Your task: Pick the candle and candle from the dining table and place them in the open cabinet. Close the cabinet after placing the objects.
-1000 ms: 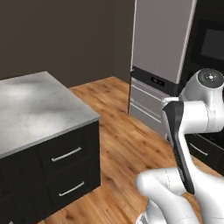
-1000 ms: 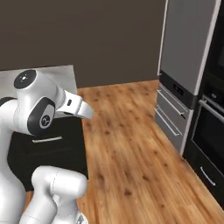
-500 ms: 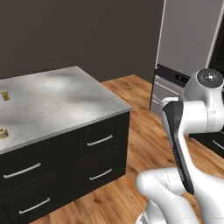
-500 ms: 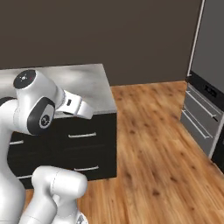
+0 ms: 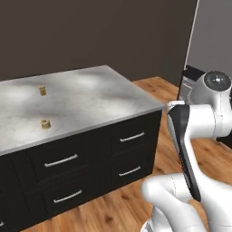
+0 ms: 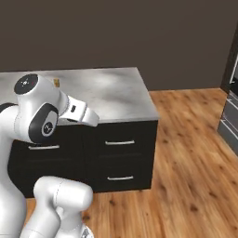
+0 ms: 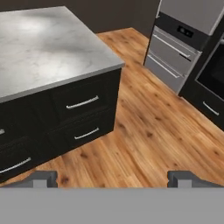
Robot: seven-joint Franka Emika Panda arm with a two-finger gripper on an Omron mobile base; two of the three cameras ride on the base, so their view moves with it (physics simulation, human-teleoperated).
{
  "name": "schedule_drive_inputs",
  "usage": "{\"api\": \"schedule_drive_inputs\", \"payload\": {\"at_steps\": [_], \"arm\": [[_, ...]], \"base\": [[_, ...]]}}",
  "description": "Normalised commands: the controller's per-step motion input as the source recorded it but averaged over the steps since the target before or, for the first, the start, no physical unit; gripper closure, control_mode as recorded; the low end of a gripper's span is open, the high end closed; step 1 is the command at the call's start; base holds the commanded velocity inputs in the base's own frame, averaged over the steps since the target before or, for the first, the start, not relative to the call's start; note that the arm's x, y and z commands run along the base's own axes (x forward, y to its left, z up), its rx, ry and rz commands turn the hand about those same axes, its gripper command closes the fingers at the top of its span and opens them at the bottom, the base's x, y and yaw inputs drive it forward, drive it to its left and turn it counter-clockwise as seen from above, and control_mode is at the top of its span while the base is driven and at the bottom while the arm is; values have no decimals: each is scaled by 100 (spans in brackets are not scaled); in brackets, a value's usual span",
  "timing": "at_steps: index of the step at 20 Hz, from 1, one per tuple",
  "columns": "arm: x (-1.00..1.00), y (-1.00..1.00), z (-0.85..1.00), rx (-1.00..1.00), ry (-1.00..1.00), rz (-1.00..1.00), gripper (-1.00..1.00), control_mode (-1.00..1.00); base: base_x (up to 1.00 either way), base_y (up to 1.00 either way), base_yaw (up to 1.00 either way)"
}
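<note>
Soft even rendered light, dim walls — mild pixel blur, faint tabletop [image 5: 90,97] sheen

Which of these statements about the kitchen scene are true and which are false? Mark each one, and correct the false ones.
1. Two small candles stand on the dining table. True: the farther candle and the nearer candle both stand on the marble top.
2. The claw is shut on a candle. False: it is open and holds nothing, with wooden floor ahead of it.
3. The table's base has drawers with silver handles. True.
4. The two candles touch each other. False: they stand apart, with bare marble between them.
5. The floor is tiled in white. False: it is brown wood planks.
</note>
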Motion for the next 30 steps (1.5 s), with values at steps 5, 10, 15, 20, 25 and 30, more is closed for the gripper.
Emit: {"api": "schedule_drive_inputs", "payload": {"at_steps": [5, 10, 15, 20, 25, 30], "arm": [[0, 0, 0, 0, 0, 0, -100, 100], [0, 0, 0, 0, 0, 0, -100, 100], [0, 0, 0, 0, 0, 0, -100, 100], [0, 0, 0, 0, 0, 0, -100, 100], [0, 0, 0, 0, 0, 0, -100, 100], [0, 0, 0, 0, 0, 0, -100, 100]], "base": [[2, 59, 25], [18, 50, 28], [27, 44, 27], [38, 40, 22], [41, 32, 14], [39, 20, 8]]}}
